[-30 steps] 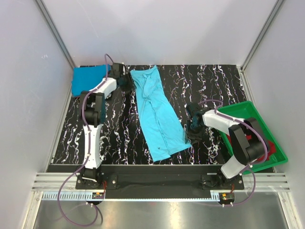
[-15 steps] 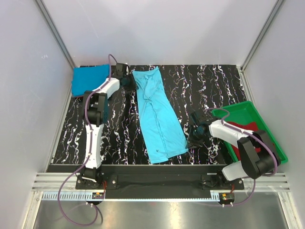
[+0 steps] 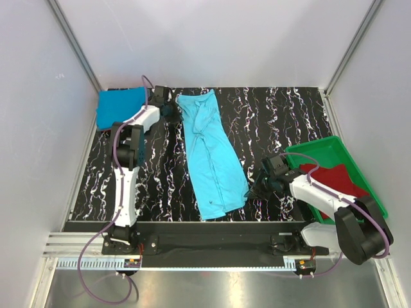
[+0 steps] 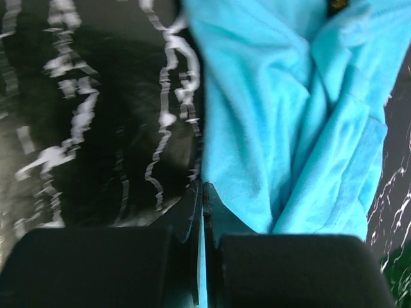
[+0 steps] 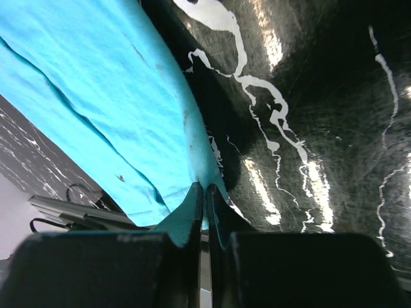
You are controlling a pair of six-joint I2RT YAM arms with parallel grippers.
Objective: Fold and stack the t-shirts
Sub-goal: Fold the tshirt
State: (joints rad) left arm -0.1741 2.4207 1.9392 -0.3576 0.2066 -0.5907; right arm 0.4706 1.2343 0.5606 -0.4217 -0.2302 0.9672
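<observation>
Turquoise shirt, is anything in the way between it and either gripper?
Nothing visible. The left gripper is shut on the turquoise shirt at its far left corner. The right gripper is shut on its near right edge. Both wrist views show the cloth pinched directly.

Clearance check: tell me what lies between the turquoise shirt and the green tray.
Top view: the right gripper and its arm, shut on the edge of the turquoise shirt; beyond them bare table to the green tray.

A black bench [image 3: 289, 115] veined with white streaks sits enclosed by plain pale walls [image 3: 212, 38], a metal rail [image 3: 70, 245] along its near edge.
</observation>
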